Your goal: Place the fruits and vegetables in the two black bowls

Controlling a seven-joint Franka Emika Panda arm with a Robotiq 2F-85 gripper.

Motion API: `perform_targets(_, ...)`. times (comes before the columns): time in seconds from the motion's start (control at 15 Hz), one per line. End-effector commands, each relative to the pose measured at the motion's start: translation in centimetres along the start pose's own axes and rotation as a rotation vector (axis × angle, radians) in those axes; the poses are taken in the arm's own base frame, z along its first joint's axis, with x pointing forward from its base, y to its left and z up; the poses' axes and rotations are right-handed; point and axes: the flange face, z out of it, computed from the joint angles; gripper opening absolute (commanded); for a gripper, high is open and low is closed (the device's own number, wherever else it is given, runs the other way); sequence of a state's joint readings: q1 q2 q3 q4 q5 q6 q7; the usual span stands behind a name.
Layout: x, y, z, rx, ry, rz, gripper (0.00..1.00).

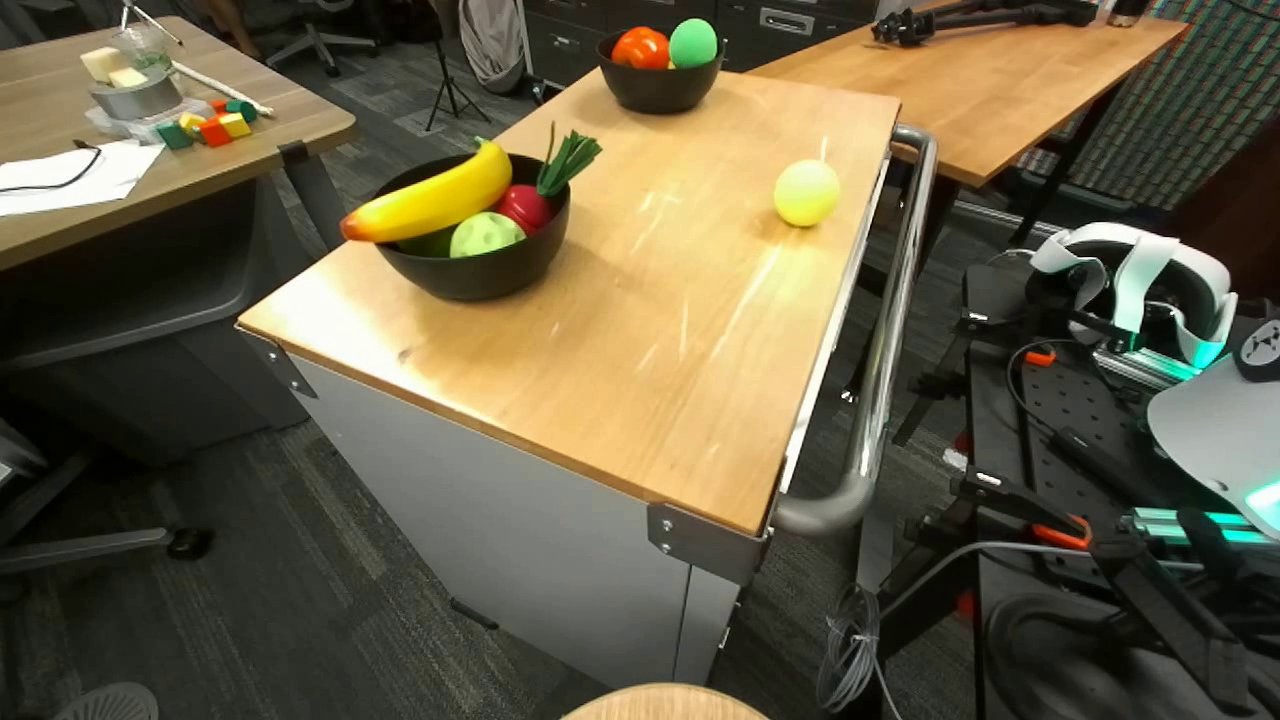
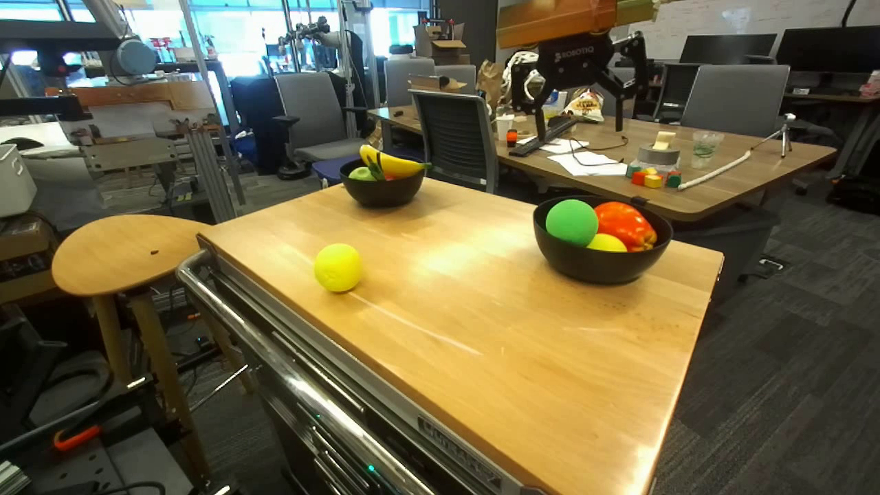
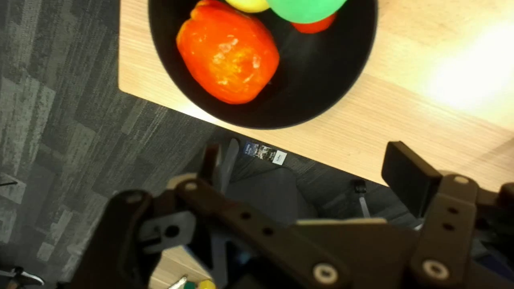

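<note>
A yellow ball-like fruit lies on the wooden tabletop near the handle side. One black bowl holds a banana, a red vegetable with green leaves and a pale green round piece. The second black bowl holds a red pepper, a green ball and a yellow piece. My gripper is open and empty, raised above the pepper bowl's side of the table.
The wooden cart top has a metal handle along one side. A desk with toy blocks, tape and paper stands beyond. A round stool is beside the cart.
</note>
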State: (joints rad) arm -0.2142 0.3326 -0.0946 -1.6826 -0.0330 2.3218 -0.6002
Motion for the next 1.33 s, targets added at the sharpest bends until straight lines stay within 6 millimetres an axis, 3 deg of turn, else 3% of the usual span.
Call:
perform_targets(0.0,-0.3,-5.2,-1.4,0.077,-0.026,-0.133,1.00)
perform_targets(0.27,-1.6,-12.3,-0.6,0.197,-0.126,-0.264,1.00)
perform_targets(0.6,-3.3,-18.4,1.3,0.241,-0.212,-0.362,1.00)
perform_targets(1.13,-7.8,-24.8,4.4,0.310,-0.353,-0.461,1.00)
perform_targets(1.2,-6.4,-23.9,5.8,0.325,-0.335,-0.416,1.00)
perform_targets(1.27,-6.7,-24.3,6.1,0.329,-0.345,-0.421,1.00)
